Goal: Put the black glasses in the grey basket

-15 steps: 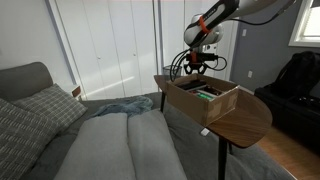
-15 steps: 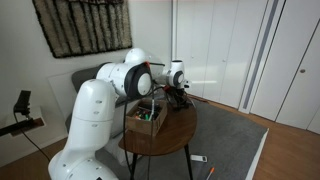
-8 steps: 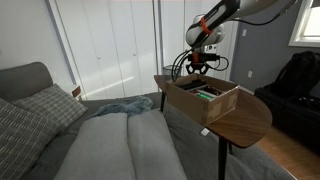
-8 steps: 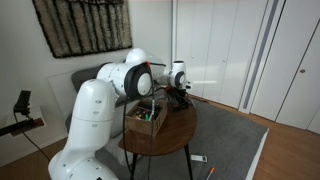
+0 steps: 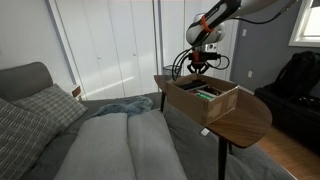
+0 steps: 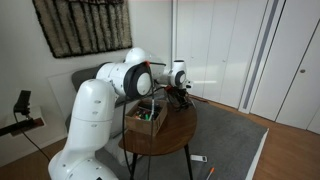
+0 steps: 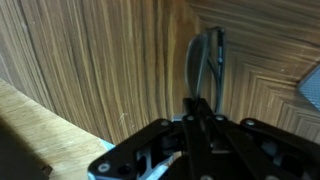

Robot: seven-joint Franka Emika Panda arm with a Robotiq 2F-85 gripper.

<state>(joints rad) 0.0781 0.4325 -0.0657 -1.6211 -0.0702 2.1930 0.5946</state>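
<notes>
**A:** Where was the gripper (image 5: 198,68) relative to the cardboard box (image 5: 205,98)?

**B:** In both exterior views it hung low just past 1 end of the box, over the wooden table (image 5: 245,122) that the box stood on. It was beside the box, not above its open top.

**A:** And the black glasses (image 7: 207,62)?

**B:** Only the wrist view showed them. They were folded and seen edge-on as a thin dark frame with a greyish lens. They reached straight out from the fingertips (image 7: 191,105) over the wood grain. In the exterior views they were too small to pick out beside the box.

**A:** How did the jaws stand?

**B:** The 2 fingers were drawn almost together, with only a sliver between them. The near end of the glasses sat in that sliver, so the jaws looked clamped on the frame. The rest of the glasses stuck out ahead of the jaws, roughly in line with the fingers.

**A:** Were the glasses resting on the table or held clear of it?

**B:** I couldn't tell; the wrist view looked straight down on them and gave no clear gap
</notes>
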